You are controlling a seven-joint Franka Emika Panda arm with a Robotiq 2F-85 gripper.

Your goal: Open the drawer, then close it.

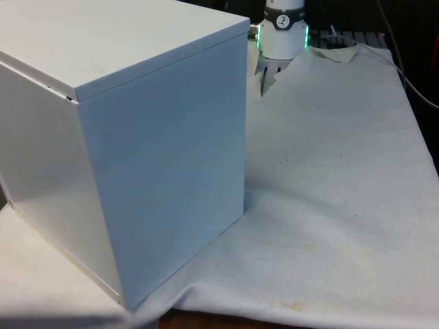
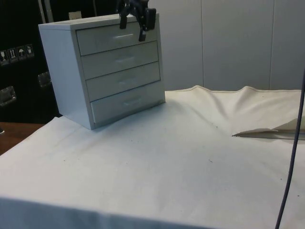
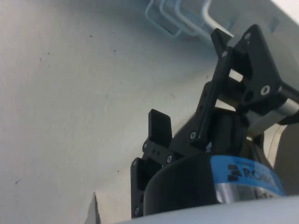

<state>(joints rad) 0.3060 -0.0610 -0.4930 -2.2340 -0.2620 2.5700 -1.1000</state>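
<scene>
A white chest of drawers (image 2: 107, 71) stands on the cloth with four drawers, all pushed in. Its plain back and side (image 1: 137, 157) face the front view. My black gripper (image 2: 132, 27) hangs in front of the top drawer (image 2: 116, 39), by the chest's upper right corner and just right of that drawer's slim handle (image 2: 123, 36). The fingers stand apart, open, with nothing between them. In the wrist view the gripper (image 3: 189, 95) is open above the cloth, and the drawers' white handles (image 3: 175, 18) line up beyond the fingertips.
The white cloth (image 2: 167, 157) covers the table and rises in folds at the back (image 2: 248, 90). A dark cable (image 2: 293, 157) hangs down at the side view's right edge. The robot's base (image 1: 281, 31) stands behind the chest.
</scene>
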